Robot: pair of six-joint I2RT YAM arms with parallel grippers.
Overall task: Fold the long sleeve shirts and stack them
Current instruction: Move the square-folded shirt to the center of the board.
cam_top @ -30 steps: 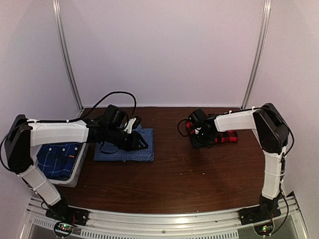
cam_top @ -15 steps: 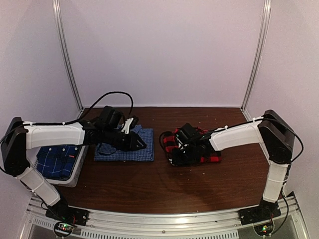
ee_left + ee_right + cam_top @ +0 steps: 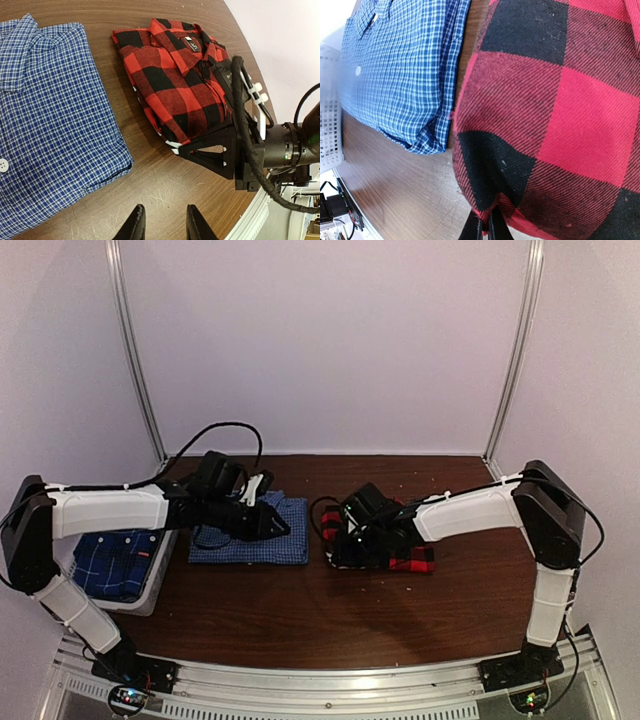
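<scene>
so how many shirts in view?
3. Blue-and-white gingham shirt folded on the table; red-and-black plaid shirt just right of it; darker blue plaid shirt in the white bin, far left. The bin may hide more.

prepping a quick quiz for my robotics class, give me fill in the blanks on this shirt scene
The right gripper is ____ on the red-and-black plaid shirt.
The left gripper stands ____, holding nothing.
From above, the blue-and-white gingham shirt lies ____ of the red one.
Missing: shut; open; left.
</scene>
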